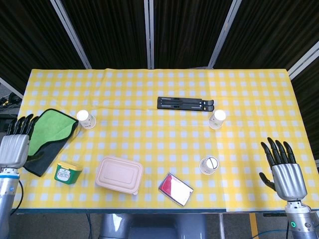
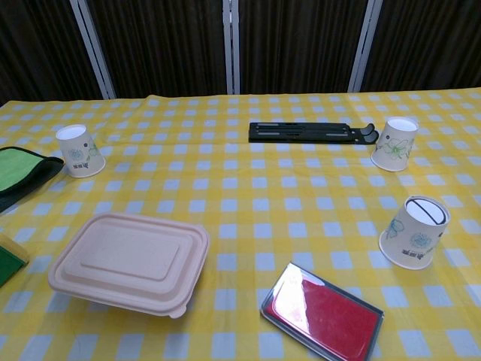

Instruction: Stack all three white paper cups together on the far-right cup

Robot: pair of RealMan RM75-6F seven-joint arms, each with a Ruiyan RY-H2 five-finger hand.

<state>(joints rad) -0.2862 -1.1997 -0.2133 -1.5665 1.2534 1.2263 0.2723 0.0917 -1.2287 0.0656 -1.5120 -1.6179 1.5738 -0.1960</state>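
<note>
three white paper cups stand upside down on the yellow checked desk [image 1: 149, 89], well apart from one another. the left cup [image 1: 85, 119] sits just beside the green and black cloth [image 1: 47, 134] at the desk's left edge. the far-right cup [image 1: 217, 119] stands near the right end of the flat black stand [image 1: 185, 104], which lies across the middle of the far half. the third cup [image 1: 209, 165], with a dark line across its upturned base, stands nearer the front, below the far-right cup.

between the left cup and the other two lie several other things: a beige lidded food box [image 1: 119, 175] near the front edge, a red flat case with a shiny rim [image 1: 175, 188] just to its right, and a small green tub [image 1: 67, 173] to its left below the cloth. the case lies close to the third cup but not touching it.

the left hand [image 1: 16, 144] hovers at the desk's left edge beside the cloth, its fingers [image 1: 21, 125] straight and side by side, holding nothing. the right hand [image 1: 285, 172] hovers off the front right corner — fingers [image 1: 277, 151] extended and slightly spread, thumb out to the side, empty. neither hand shows in the chest view.
</note>
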